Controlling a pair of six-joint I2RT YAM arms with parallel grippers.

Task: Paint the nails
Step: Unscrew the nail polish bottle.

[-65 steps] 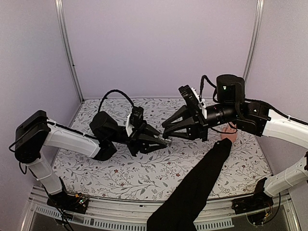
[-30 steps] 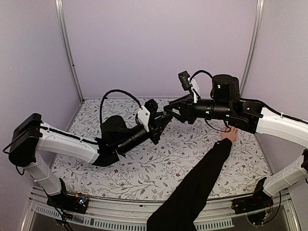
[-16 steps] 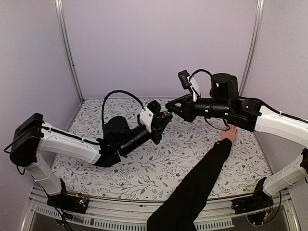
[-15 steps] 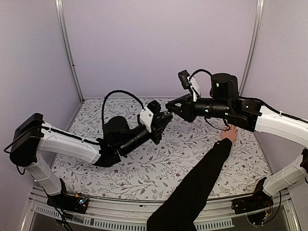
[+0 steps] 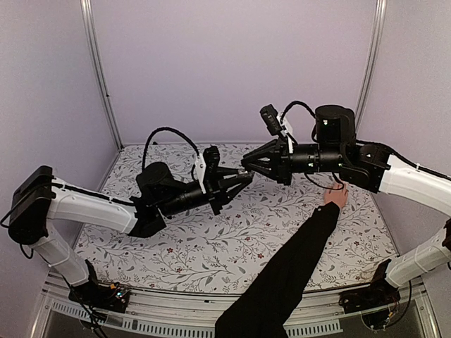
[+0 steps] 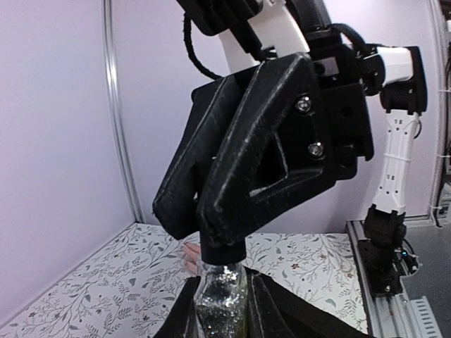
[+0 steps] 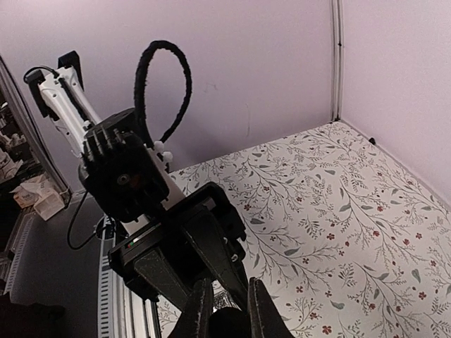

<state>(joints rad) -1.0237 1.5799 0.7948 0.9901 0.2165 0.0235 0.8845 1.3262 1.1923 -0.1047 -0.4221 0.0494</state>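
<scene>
Your two arms reach toward each other above the middle of the flowery table (image 5: 211, 239) and meet tip to tip. A person's black sleeve (image 5: 289, 267) runs from the near edge to the hand (image 5: 337, 196) by the right edge. Your left gripper (image 5: 243, 176) squeezes a glittery bottle (image 6: 221, 290). Your right gripper (image 5: 246, 167) is pinched on its black cap (image 6: 222, 252). The nails are on that hand but too small to see.

One left gripper (image 5: 243, 177), one right gripper (image 5: 246, 167), one bottle (image 6: 220, 294), one cap (image 6: 222, 253), one hand (image 5: 336, 195).
</scene>
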